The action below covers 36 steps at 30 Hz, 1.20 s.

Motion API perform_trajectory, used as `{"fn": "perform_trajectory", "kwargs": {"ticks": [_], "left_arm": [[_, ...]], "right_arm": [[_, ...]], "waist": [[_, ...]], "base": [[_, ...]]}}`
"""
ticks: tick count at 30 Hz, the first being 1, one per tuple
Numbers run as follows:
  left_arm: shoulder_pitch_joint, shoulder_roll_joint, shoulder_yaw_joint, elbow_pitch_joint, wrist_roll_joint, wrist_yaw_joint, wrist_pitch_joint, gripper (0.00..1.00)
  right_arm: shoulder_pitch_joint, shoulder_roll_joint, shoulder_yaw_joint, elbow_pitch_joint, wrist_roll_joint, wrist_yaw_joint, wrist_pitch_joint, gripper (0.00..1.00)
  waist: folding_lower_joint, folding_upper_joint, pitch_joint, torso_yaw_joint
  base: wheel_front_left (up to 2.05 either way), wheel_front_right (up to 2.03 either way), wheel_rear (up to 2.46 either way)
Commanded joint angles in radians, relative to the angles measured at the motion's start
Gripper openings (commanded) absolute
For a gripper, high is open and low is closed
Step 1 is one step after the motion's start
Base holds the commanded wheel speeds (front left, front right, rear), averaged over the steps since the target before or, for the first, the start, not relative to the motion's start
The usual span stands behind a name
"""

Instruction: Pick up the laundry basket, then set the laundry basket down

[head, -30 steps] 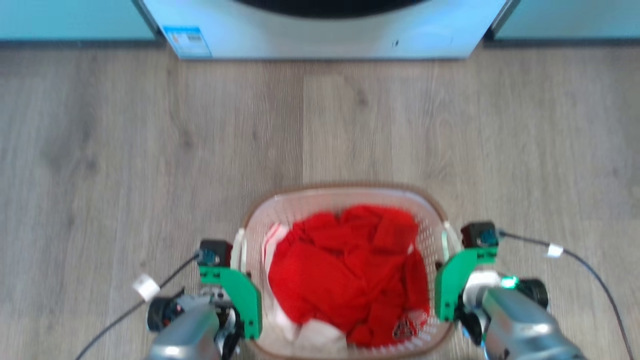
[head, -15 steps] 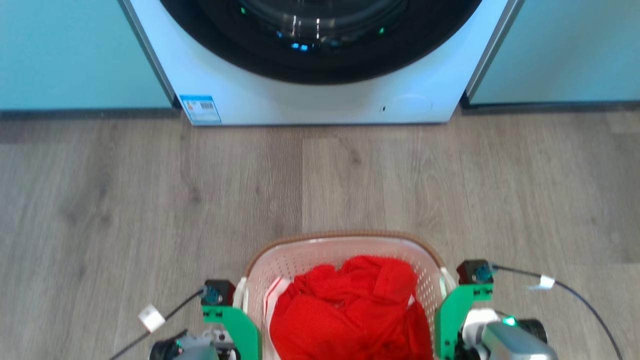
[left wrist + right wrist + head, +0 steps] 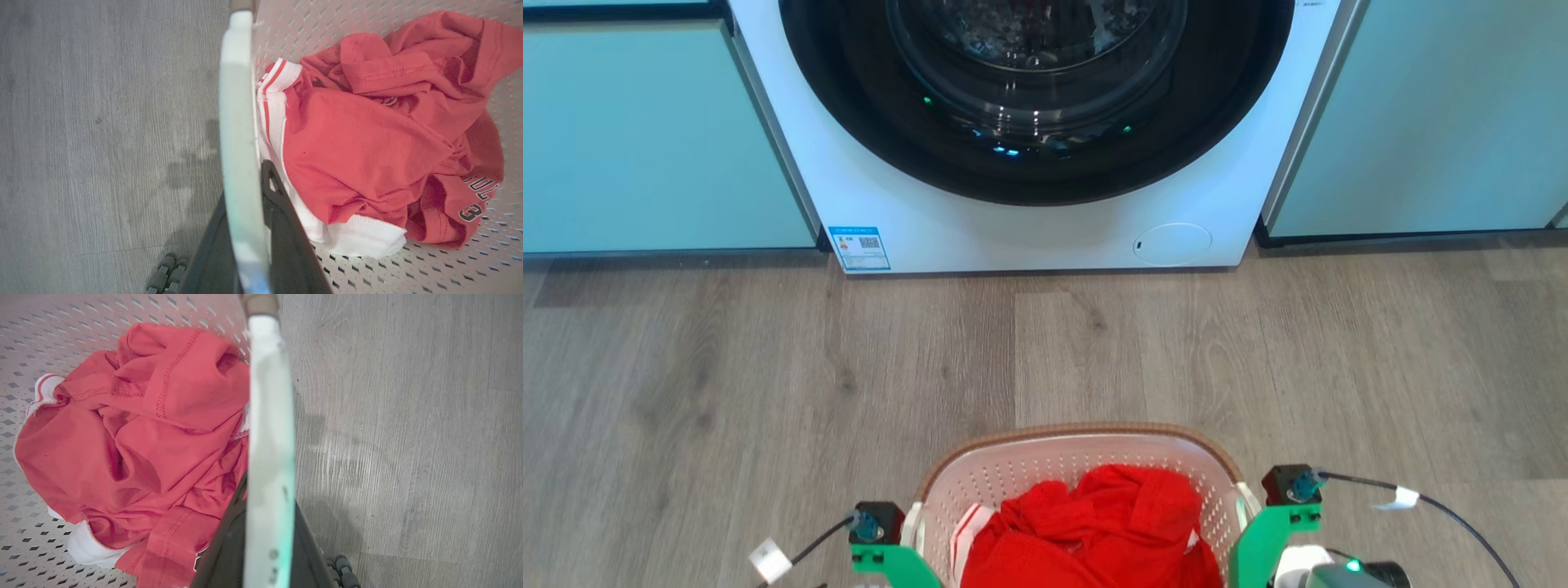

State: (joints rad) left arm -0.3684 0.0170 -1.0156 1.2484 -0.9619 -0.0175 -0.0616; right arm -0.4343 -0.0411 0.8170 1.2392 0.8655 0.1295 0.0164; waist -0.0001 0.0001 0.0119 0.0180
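The left gripper (image 3: 245, 183) is clamped on the laundry basket (image 3: 1078, 430): its two dark fingers (image 3: 286, 228) stand on either side of the white left handle (image 3: 239, 122), one inside the basket wall and one outside. The right gripper (image 3: 269, 494) grips the white right handle (image 3: 269, 416) the same way, with a dark finger pressed against each face. In the head view the green left wrist mount (image 3: 890, 563) and the green right wrist mount (image 3: 1262, 539) sit just beside the basket's left and right sides.

The basket lies at the near edge of the scene, centred between the two arms. Whether it is clear of the floor (image 3: 727, 367) I cannot tell. Its brown rim curves round the far end, above a perforated white wall. Inside lies a crumpled red garment (image 3: 1094, 531) with white trim and dark lettering.

A dark cable (image 3: 1462, 514) with a white tag runs off to the right from the right wrist. Grey wood-look flooring stretches to the far side, where a white washing machine (image 3: 1013, 237) with a round dark door stands well apart from the basket, between teal cabinets (image 3: 645, 139). A blue label (image 3: 858, 247) sits at the machine's lower left corner.
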Motion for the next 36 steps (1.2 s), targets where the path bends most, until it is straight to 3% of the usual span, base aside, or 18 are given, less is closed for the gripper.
{"fn": "perform_trajectory", "kwargs": {"ticks": [1,36], "left_arm": [[-0.025,0.033,0.015,0.009,-0.005,0.004,-0.005,0.0],[-0.033,0.033,-0.038,0.005,-0.047,0.021,-0.008,0.0]], "right_arm": [[-0.004,-0.009,0.02,-0.015,0.007,0.001,-0.009,0.0],[-0.022,-0.009,0.156,0.001,0.136,0.001,-0.041,0.0]], "waist": [[0.0001,-0.0001,-0.005,-0.001],[0.0001,-0.0001,-0.012,-0.016]], "base": [[0.0,0.0,0.0],[0.0,0.0,0.0]]}}
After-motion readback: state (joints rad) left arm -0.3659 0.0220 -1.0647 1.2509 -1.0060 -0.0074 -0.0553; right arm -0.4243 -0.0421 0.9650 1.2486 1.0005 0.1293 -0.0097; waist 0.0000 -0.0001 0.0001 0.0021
